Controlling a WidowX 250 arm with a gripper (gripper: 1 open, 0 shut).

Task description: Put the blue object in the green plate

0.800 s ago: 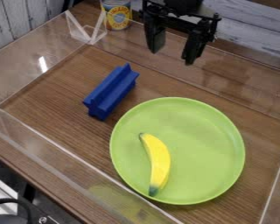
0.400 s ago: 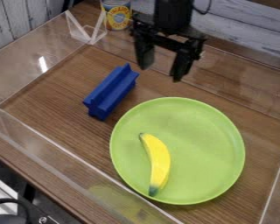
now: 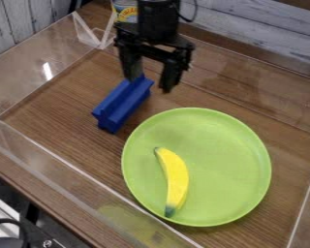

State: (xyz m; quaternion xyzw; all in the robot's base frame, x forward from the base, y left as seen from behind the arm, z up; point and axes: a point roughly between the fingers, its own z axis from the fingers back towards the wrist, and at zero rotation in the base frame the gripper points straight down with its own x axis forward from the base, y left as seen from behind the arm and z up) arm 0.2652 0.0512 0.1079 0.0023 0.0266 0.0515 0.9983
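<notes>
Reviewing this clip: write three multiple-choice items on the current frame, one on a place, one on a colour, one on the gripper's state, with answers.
1. Where is the banana?
A) On the bare wood
B) On the green plate
C) On the blue block

2. What colour is the ridged block?
A) Red
B) White
C) Blue

3. How do the gripper's fingers stand?
A) Spread apart
B) Pressed together
C) Crossed

Key:
1. B: the banana lies inside the rim of the green plate.
2. C: the block beside the plate is plainly blue.
3. A: a wide gap shows between the two dark fingertips of the gripper.
</notes>
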